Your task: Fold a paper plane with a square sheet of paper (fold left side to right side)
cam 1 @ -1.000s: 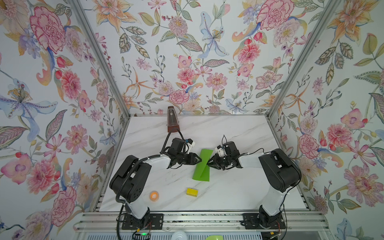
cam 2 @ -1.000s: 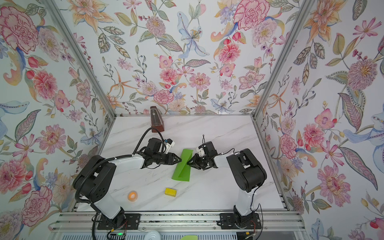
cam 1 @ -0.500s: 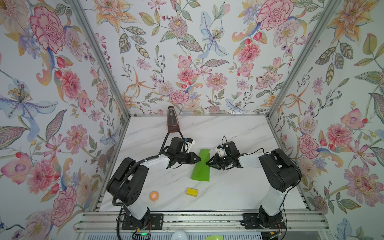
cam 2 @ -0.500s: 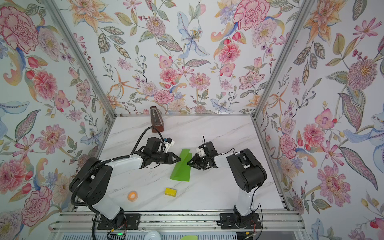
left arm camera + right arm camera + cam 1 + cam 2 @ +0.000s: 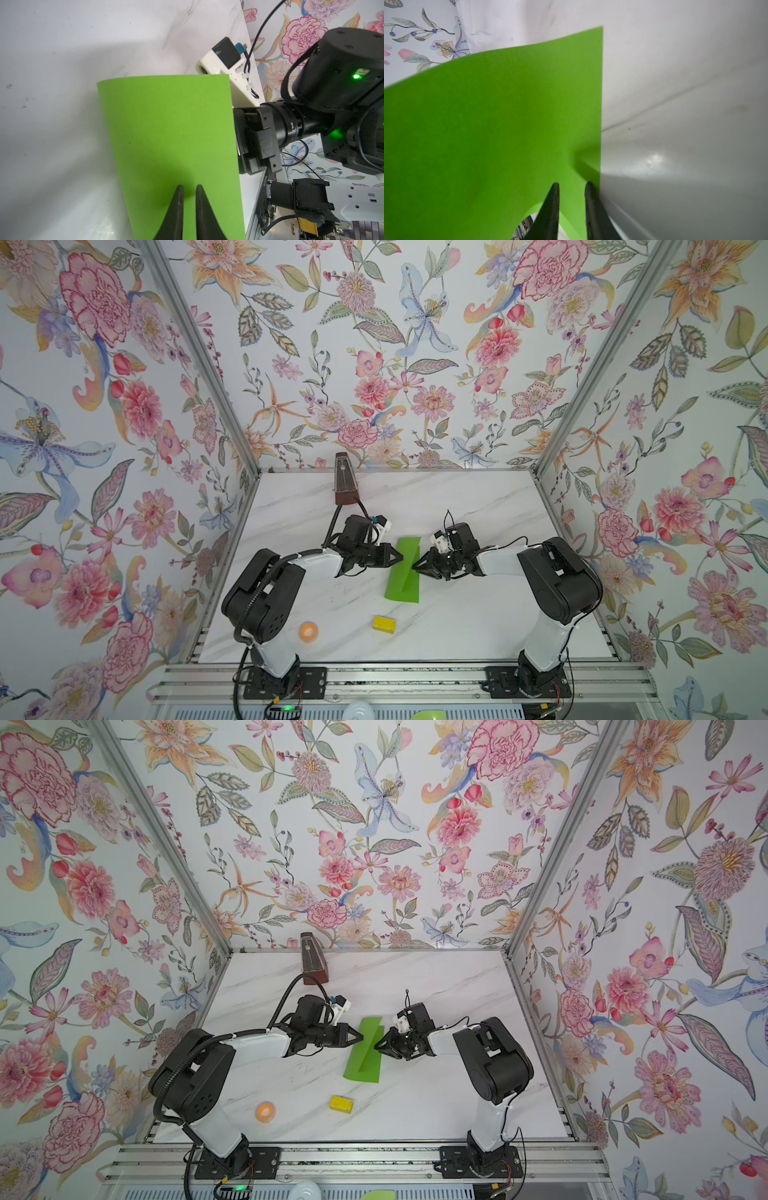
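both arms reach low over the table [image 5: 457,614], elbows out and forearms turned inward, so the claws point at each other across the paper [image 5: 401,580] [image 5: 363,1060].

the left claw [image 5: 399,558] [image 5: 360,1038] meets the paper's left edge about halfway along. in the left wrist view its fingers [image 5: 178,199] are all but together with only a slit between. the tips sit against the green face [image 5: 166,124] and clamp nothing.

the right claw [image 5: 413,567] [image 5: 375,1046] comes in at the right edge. in its wrist view the jaws [image 5: 572,185] stand a little apart in front of the sheet [image 5: 488,124]. one finger is right at the paper's edge, and i cannot tell if it pinches.

the paper lies mid-table between the claws, doubled over but not flat, with its upper layer bowing up.

a yellow block [image 5: 384,624] and an orange roll [image 5: 308,632] lie nearer the front, well apart from the claws. a metronome [image 5: 344,481] stands at the back, behind the left arm.
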You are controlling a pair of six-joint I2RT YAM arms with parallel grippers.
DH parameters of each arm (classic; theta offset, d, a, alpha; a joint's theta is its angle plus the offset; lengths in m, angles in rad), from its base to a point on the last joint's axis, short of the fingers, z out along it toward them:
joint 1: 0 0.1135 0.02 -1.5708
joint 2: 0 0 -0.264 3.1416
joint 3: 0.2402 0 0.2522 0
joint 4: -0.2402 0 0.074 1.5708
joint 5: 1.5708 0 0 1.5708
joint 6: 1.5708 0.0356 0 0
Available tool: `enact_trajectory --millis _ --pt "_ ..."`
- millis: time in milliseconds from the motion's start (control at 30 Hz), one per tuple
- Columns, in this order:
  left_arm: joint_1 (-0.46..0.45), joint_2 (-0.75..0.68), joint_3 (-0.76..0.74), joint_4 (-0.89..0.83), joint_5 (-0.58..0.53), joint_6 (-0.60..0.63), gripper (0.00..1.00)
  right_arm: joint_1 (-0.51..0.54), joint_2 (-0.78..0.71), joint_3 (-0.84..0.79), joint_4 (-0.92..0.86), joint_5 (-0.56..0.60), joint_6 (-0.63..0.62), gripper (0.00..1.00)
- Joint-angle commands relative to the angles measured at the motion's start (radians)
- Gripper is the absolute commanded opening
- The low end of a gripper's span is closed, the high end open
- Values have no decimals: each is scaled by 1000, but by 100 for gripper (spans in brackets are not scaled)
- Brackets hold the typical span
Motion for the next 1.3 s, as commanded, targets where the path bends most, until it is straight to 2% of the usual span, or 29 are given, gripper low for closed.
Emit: enact_trajectory --millis 0,533,733,967,1033,1167,1267 --pt "-4 33 5 46 -4 -28 15 -4 -15 6 -74 37 -25 25" --pt "19 46 -32 81 -46 -50 15 -8 -117 -25 -31 34 23 30" --pt "18 52 -39 104 -42 -63 14 -7 -182 -91 82 17 112 33" --pt "20 56 -42 118 -43 -72 14 21 -168 -127 226 -18 201 33" --pt "22 56 -45 119 -44 -73 14 24 -166 -128 221 -8 207 33" --pt "26 52 -53 119 -49 -71 13 23 -231 -160 144 97 185 33" --pt "27 50 -57 121 -51 -73 13 19 -264 -190 191 104 203 33"
